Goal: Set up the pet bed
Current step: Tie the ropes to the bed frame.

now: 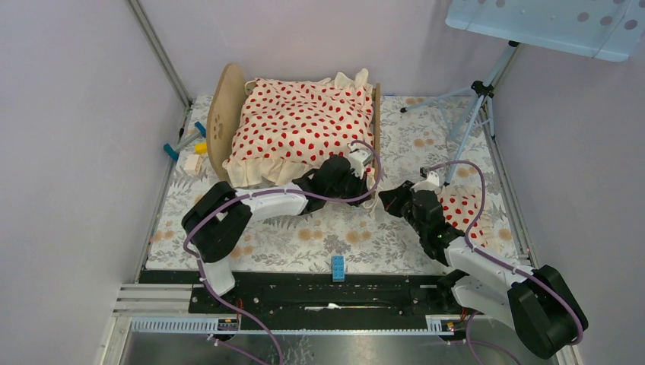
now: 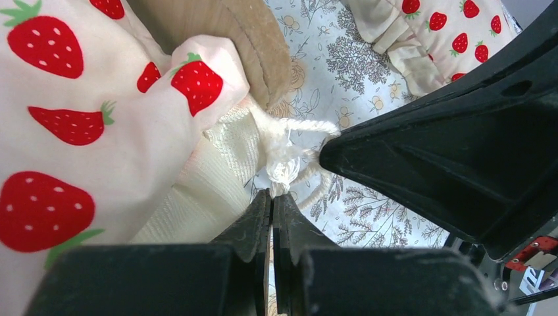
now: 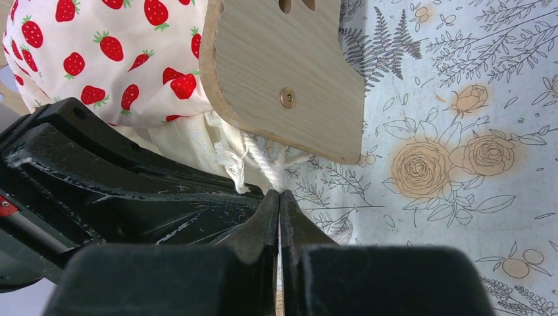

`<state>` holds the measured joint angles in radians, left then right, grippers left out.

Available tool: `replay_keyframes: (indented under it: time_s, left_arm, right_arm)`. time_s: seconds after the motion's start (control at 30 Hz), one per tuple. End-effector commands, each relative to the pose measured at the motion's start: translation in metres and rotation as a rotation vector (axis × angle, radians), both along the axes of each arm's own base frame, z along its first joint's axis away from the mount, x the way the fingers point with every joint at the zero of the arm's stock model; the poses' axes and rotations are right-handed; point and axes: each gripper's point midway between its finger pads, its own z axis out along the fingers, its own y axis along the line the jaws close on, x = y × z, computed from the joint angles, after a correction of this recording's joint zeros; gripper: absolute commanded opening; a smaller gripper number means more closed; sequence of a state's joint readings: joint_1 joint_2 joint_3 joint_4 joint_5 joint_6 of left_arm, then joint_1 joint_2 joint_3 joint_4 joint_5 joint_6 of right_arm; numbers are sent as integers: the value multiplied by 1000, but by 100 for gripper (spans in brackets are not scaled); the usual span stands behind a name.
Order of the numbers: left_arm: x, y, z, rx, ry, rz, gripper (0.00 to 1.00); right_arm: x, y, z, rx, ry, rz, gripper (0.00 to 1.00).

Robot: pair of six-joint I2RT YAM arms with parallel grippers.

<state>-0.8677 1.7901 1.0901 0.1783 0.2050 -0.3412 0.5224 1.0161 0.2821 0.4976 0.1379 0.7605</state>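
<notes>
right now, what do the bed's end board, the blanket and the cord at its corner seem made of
End board: light wood, probably plywood, matte; fine grain lines and a raw brownish edge show. Blanket: thin, cotton-like woven fabric, matte, with a strawberry print and a ribbed cream ruffle. Cord: twisted white string, probably cotton, frayed at its end.

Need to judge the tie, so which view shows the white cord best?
Left wrist: the white cord and its knot sit central, pinched by the left gripper. Right wrist shows one strand entering the right gripper. Top external shows only a small part of it between both grippers.
</notes>
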Motion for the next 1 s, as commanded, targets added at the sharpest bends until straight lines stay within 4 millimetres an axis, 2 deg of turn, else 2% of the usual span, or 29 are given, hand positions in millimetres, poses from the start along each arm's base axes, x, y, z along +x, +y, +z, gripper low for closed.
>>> replay_keyframes:
  time_s: [0.0, 0.17, 0.5, 0.77, 0.97]
  left_arm:
    - [8, -11, 23, -71, -53, -2, 0]
    - [9, -6, 28, -78, -66, 20, 0]
    - [14, -3, 19, -57, -60, 47, 0]
    - [20, -4, 15, -47, -54, 61, 0]
    - [21, -3, 13, -47, -51, 63, 0]
  right_arm:
    - [2, -2, 8, -18, -43, 9, 2]
    - [6, -3, 0, -39, -27, -10, 5]
    - [30, 2, -3, -95, -26, -25, 13]
    - [36, -1, -3, -109, -37, -38, 27]
    - [39, 0, -5, -113, -36, -34, 33]
